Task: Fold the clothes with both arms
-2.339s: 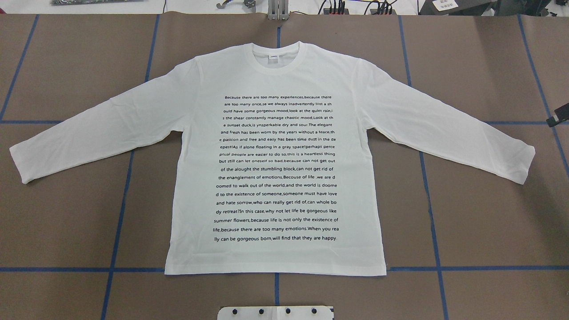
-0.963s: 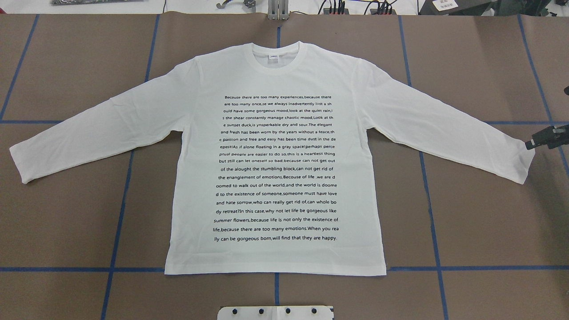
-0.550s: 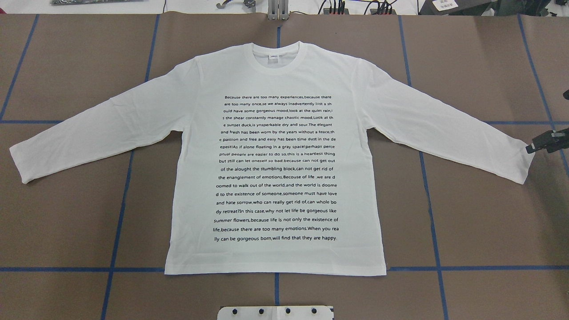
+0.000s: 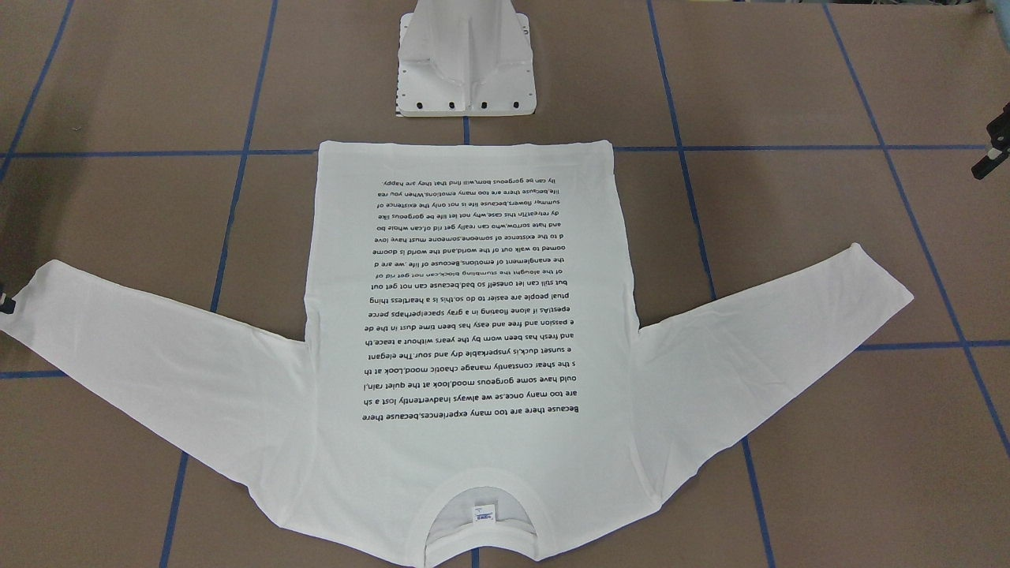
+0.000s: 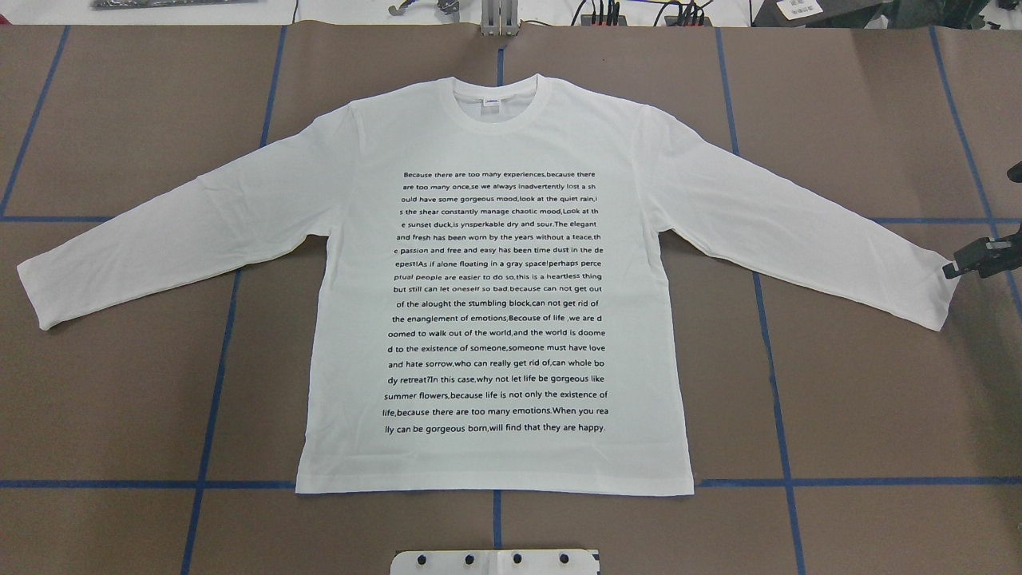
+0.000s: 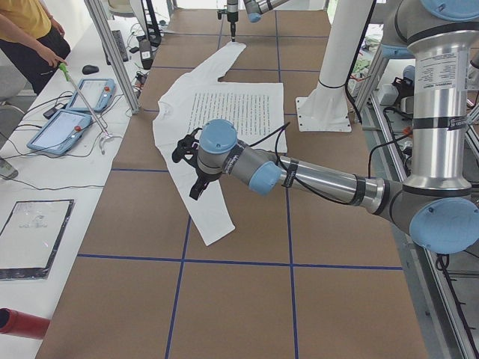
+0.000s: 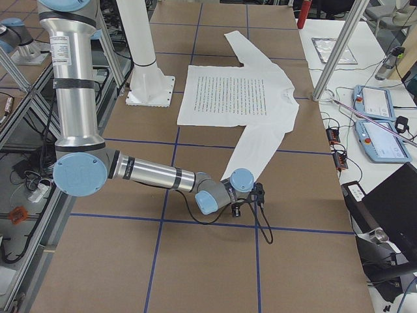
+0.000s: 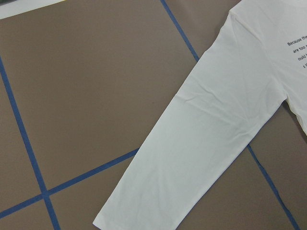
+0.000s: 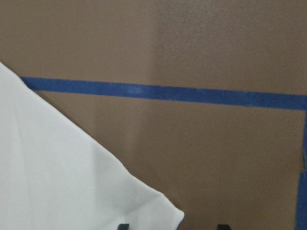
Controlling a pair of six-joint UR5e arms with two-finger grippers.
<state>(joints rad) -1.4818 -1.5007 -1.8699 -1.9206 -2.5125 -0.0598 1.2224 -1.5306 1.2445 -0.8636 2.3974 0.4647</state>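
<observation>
Since the shirt (image 5: 495,319) lies flat on the table (image 5: 878,415), print up, collar far from the robot and hem near, folding hasn't started as I read it. Both sleeves spread out left and right, each slanting toward the near side.

What the next move turns on: the right sleeve (image 5: 798,231) has its long axis running from the shoulder outward to the right. Its cuff (image 5: 942,299) ends right at the right gripper (image 5: 954,268), so the shirt lies leftward of it. The right arm is plainly the nearer one to that cuff.

Right wrist view shows two fingertips (image 9: 123,226) apart, with the far corner of the cuff between them. Nothing pinched yet, and I can't tell if a tip touches cloth. I'd judge a close here takes only the corner, so the grip could be thin.

Left gripper (image 6: 191,161) hangs up off the table by the left sleeve (image 5: 160,239), apart from it and from the left cuff (image 5: 36,295). Its wrist view shows no fingers, so I cannot tell whether they are apart or together
</observation>
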